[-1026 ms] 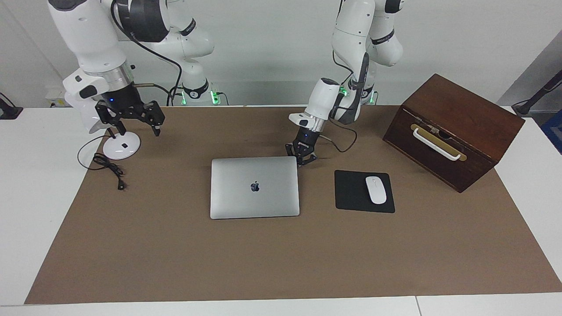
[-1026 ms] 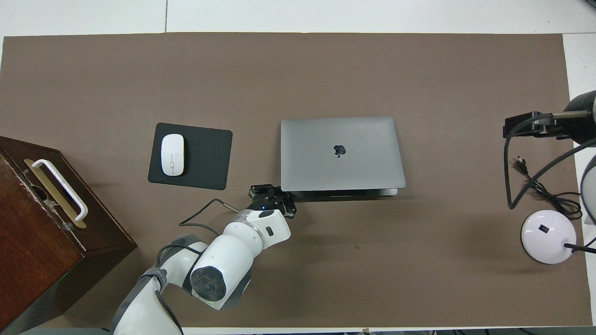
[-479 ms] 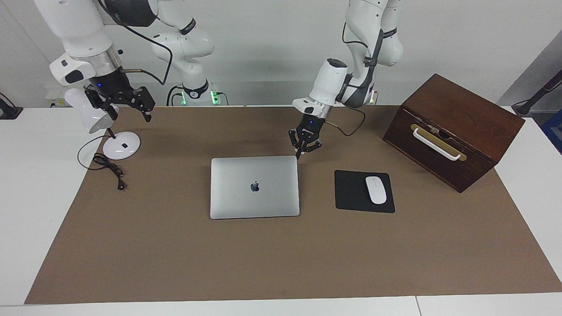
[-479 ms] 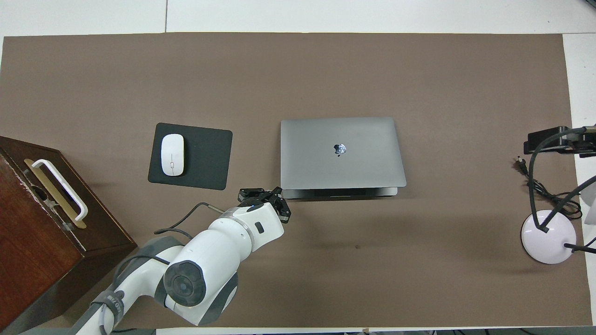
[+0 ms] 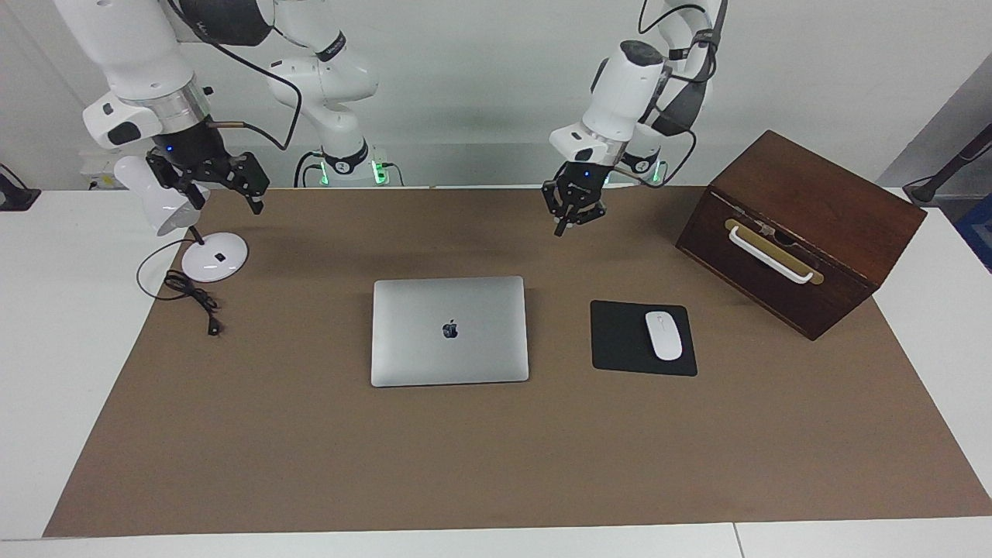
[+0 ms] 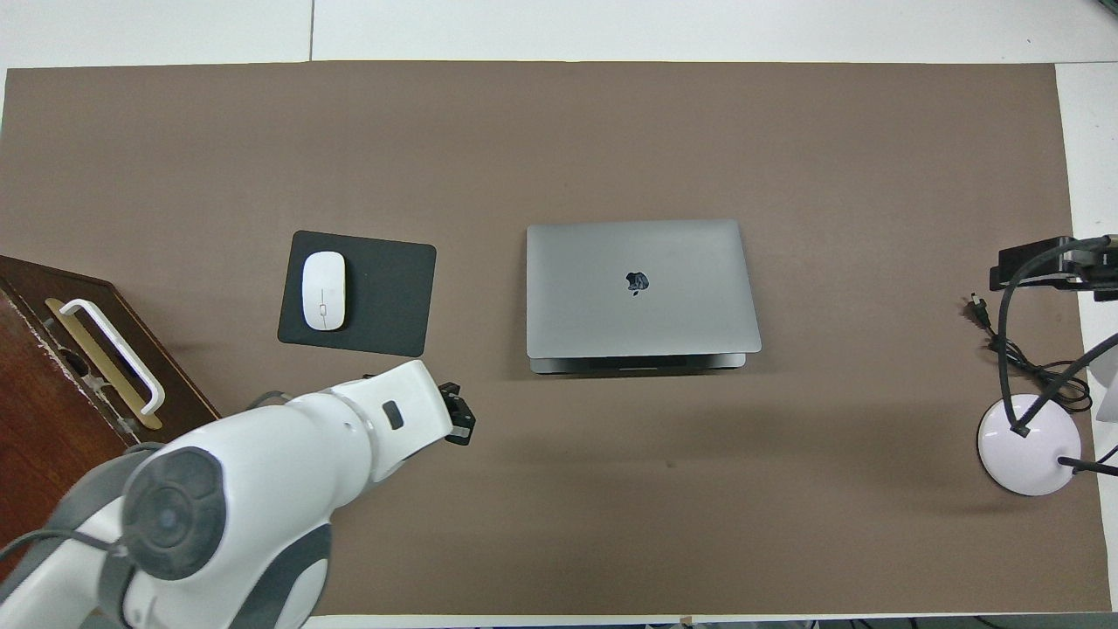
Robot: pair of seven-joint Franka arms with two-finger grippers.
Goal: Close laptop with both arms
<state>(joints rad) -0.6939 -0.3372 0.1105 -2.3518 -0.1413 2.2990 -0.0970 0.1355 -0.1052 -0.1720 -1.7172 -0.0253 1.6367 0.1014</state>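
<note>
The laptop [image 5: 449, 331] is lying closed and flat on the brown mat [image 5: 496, 465] in the middle of the surface, with the apple logo on its lid facing up. Its place is not changed from the earlier pictures.

The left gripper [image 5: 572, 213] is being seen high in the air over the bare mat, between the laptop and the robots' edge of the surface and toward the left arm's end. One second ago it was down at the laptop's corner on the robots' side, nearly touching it; half a second ago it was already a little higher, and now it is raised well clear and pulled back toward the left arm's base. Its fingers are pressed together, as before, and nothing is being held between them. In the overhead view most of this gripper [image 6: 458, 419] is being covered by the white wrist.

The right gripper [image 5: 213, 182] is being held in the air over the desk lamp [image 5: 203, 246] at the right arm's end of the surface. Since one second ago it was lifted; since half a second ago it is almost not moved. Its fingers are spread wide apart and are empty.

The black mouse pad [image 5: 620, 341] with the white mouse [image 5: 663, 335] is lying beside the laptop, and the wooden box [image 5: 802, 232] is standing at the left arm's end, both unchanged.
</note>
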